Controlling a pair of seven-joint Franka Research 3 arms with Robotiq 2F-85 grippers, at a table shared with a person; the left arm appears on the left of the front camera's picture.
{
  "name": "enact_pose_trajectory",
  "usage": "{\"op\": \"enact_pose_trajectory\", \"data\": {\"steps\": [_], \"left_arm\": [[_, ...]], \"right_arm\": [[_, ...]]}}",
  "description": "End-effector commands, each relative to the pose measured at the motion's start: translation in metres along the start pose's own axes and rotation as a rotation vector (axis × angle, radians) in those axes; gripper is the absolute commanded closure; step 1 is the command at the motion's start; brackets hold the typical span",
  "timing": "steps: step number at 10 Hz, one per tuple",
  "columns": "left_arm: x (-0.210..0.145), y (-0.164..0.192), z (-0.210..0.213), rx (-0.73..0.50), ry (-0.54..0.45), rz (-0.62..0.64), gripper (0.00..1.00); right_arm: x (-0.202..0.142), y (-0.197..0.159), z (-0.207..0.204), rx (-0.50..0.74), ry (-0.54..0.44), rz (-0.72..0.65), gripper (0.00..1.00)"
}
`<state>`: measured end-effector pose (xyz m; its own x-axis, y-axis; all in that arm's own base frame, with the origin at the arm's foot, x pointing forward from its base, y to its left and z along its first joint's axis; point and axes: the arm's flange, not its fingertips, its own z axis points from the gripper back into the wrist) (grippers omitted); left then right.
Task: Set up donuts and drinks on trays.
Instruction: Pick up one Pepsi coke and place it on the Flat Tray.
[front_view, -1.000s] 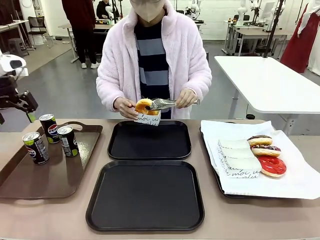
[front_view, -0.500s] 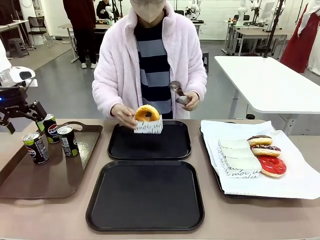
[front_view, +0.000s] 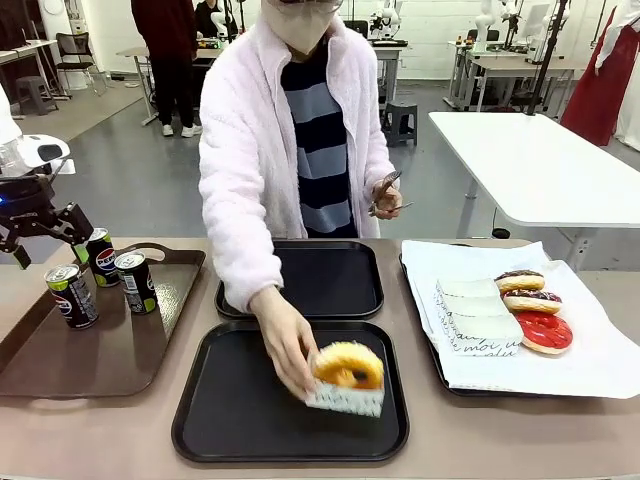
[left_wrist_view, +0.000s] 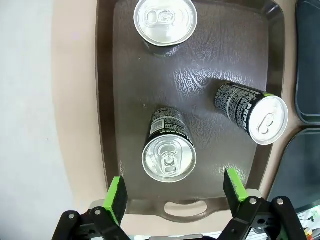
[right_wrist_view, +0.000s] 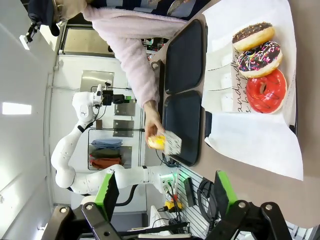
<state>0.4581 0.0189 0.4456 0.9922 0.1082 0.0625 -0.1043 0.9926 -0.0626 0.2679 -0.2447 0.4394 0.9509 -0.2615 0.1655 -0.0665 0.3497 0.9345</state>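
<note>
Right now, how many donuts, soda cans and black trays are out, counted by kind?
Donuts: 4
Soda cans: 3
Black trays: 3
Total: 10

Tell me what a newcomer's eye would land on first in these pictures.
First comes the person's hand, holding a yellow donut in its paper sleeve at the right side of the near black tray. At the left, the left gripper hangs open above three cans standing on the brown tray. Three more donuts lie on white paper at the right.
</note>
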Motion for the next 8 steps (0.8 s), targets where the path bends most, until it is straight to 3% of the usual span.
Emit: {"op": "enact_pose_trajectory", "data": {"steps": [1,8], "left_arm": [[0.002,-0.001,0.003,0.006,0.01,0.01,0.0],[0.013,0.008,-0.036,0.067,-0.021,-0.102,0.0]], "right_arm": [[0.0,-0.001,0.0,0.013,-0.002,0.005,0.0],[0.0,-0.001,0.0,0.013,-0.002,0.005,0.0]]}}
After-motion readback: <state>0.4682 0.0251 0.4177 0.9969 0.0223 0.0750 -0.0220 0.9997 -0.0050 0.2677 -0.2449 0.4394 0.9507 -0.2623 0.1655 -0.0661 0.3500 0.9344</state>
